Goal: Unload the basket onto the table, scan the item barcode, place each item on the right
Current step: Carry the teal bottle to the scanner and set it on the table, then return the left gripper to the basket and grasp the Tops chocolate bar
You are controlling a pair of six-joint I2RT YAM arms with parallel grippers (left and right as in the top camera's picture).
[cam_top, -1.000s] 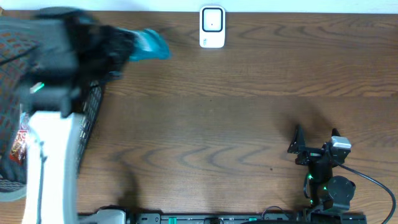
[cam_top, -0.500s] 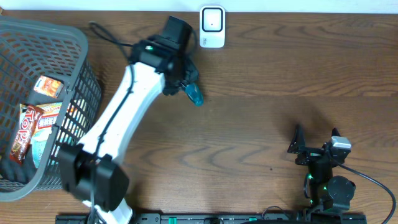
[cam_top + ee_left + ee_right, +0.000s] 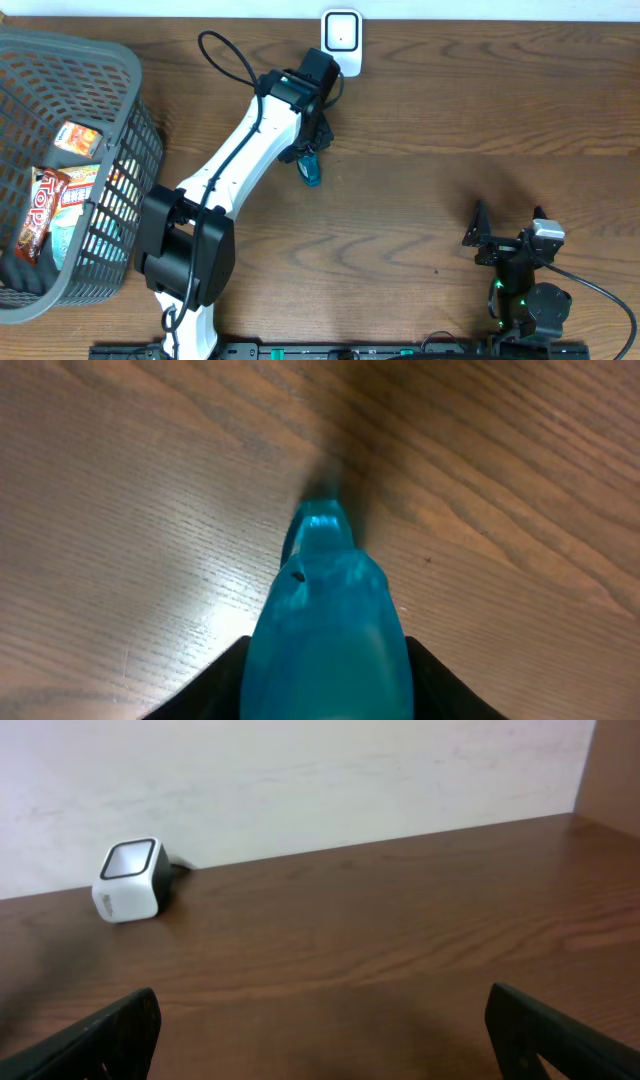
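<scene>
Teal item [image 3: 311, 168] in fingers [image 3: 205, 695], tip seemingly touching table [image 3: 450, 120], scanner [image 3: 341, 42] beyond

We see a teal item [image 3: 311, 168]: translucent glossy plastic, bottle-like, narrowing to a rounded tip. It points tip-down over the table [image 3: 450, 120], pinched on both sides by the left gripper [image 3: 308, 152]. We can't tell if the tip touches the wood. No barcode shows on the side we see. The scanner [image 3: 341, 43] is a small white box with a dark-framed pale window, upright at the table's far edge. The item sits near it, toward the front and slightly left, not touching.
</scene>
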